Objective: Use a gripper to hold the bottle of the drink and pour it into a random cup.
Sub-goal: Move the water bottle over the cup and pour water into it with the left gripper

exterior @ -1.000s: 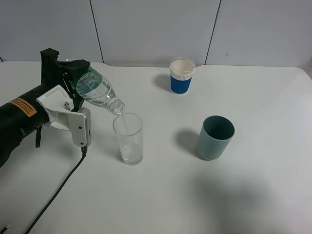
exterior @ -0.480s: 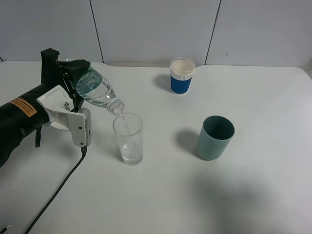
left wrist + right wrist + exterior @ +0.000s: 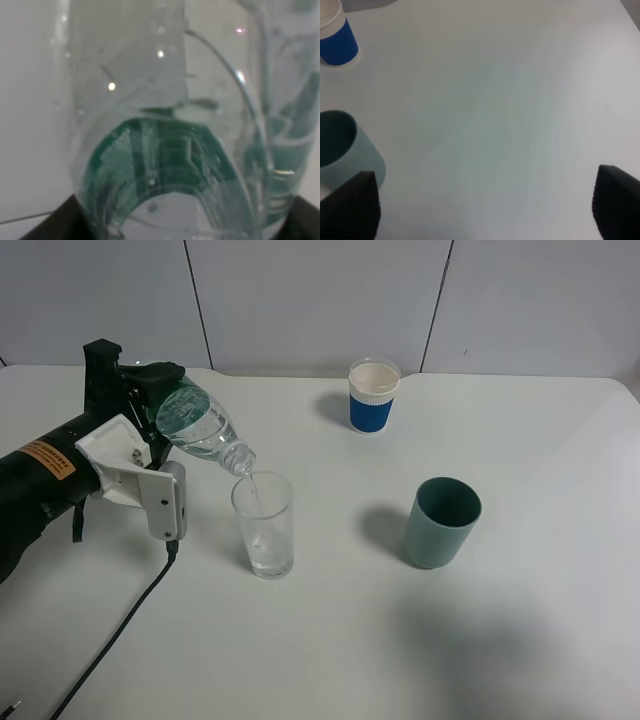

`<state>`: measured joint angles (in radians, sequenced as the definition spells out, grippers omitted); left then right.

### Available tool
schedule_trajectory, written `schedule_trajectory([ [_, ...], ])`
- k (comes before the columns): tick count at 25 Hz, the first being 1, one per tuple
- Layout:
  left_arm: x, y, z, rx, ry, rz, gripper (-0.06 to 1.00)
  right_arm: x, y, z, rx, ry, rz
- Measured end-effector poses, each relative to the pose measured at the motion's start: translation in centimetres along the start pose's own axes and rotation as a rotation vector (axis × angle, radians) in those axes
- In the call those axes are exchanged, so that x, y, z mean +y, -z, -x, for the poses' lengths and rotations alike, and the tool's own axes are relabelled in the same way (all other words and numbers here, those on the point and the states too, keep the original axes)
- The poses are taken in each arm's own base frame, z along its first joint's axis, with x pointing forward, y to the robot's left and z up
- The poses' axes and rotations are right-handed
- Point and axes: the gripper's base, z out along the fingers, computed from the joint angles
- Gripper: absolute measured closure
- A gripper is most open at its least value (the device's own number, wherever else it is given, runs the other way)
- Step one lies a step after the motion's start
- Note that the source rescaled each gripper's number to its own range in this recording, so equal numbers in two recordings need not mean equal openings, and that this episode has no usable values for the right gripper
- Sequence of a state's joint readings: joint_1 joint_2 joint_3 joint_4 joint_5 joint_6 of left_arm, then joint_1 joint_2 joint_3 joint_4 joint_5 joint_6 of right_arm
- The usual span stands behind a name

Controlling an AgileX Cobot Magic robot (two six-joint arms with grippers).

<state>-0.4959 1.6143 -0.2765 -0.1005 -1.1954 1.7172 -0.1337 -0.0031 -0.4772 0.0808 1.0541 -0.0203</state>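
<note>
My left gripper (image 3: 148,390), a black tool with a white bracket and an orange label, is shut on the base of the bottle of the drink (image 3: 200,426). The bottle is tilted neck-down to the right, its mouth just above the rim of the cup (image 3: 264,525), a tall clear glass. A thin stream of clear liquid runs into the glass, which holds a little liquid at the bottom. The left wrist view is filled by the bottle (image 3: 170,150) and its green label. My right gripper (image 3: 484,202) is open above bare table, holding nothing.
A blue cup with a white rim (image 3: 373,395) stands at the back centre. A teal cup (image 3: 441,521) stands right of the glass. The right wrist view also shows the teal cup (image 3: 345,145) and blue cup (image 3: 337,37). A black cable (image 3: 120,635) trails toward the front left.
</note>
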Motion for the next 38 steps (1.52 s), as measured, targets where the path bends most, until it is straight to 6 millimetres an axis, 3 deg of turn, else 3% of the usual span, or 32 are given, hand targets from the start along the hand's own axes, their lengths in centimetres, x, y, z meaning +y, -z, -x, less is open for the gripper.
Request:
schedule_trajectory([
  [38,0.03,0.01,0.0,0.0,-0.057,0.002,0.94,0.0,0.0,0.0,0.0,0.0,0.0],
])
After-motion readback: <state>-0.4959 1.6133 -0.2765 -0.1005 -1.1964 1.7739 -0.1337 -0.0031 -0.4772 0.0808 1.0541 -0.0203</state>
